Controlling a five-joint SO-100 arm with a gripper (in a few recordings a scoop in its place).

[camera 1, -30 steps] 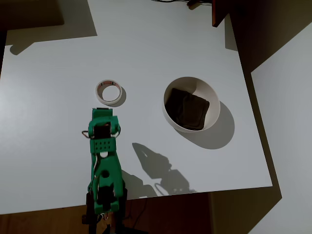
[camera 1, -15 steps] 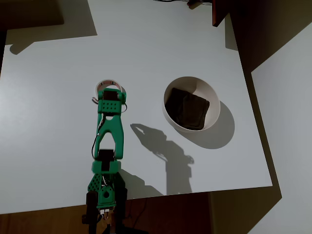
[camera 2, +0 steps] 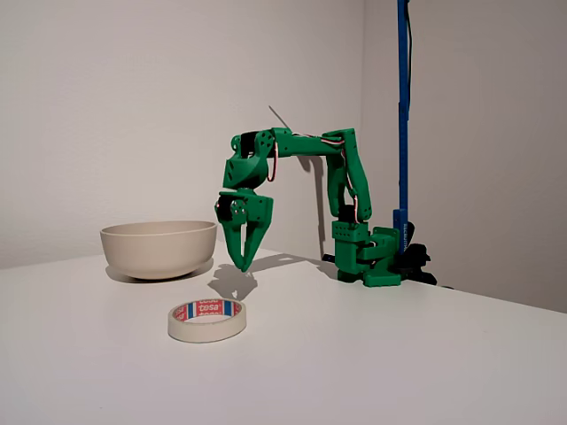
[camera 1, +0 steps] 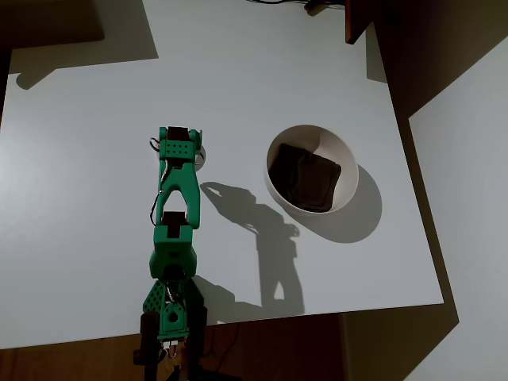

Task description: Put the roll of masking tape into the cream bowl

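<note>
The roll of masking tape (camera 2: 207, 320) lies flat on the white table, a cream ring with a red and blue printed core. In the overhead view the green gripper (camera 1: 179, 143) hangs right over it, so only a thin edge of the tape (camera 1: 201, 152) shows. In the fixed view the gripper (camera 2: 244, 263) points straight down, above the table and beyond the tape, with its fingers closed and nothing between them. The cream bowl (camera 1: 347, 163) stands to the right of the gripper with a dark brown pad (camera 1: 304, 176) inside; in the fixed view the bowl (camera 2: 159, 248) is at the left.
The arm's base (camera 2: 368, 257) sits at the table's near edge in the overhead view, beside a blue pole (camera 2: 403, 115). A brown object (camera 1: 357, 20) juts in at the far right corner. The table's right edge (camera 1: 413, 198) runs close to the bowl.
The arm has stretched out from a folded pose. Its gripper has travelled up the overhead picture and now covers the tape. Tape and bowl have not moved.
</note>
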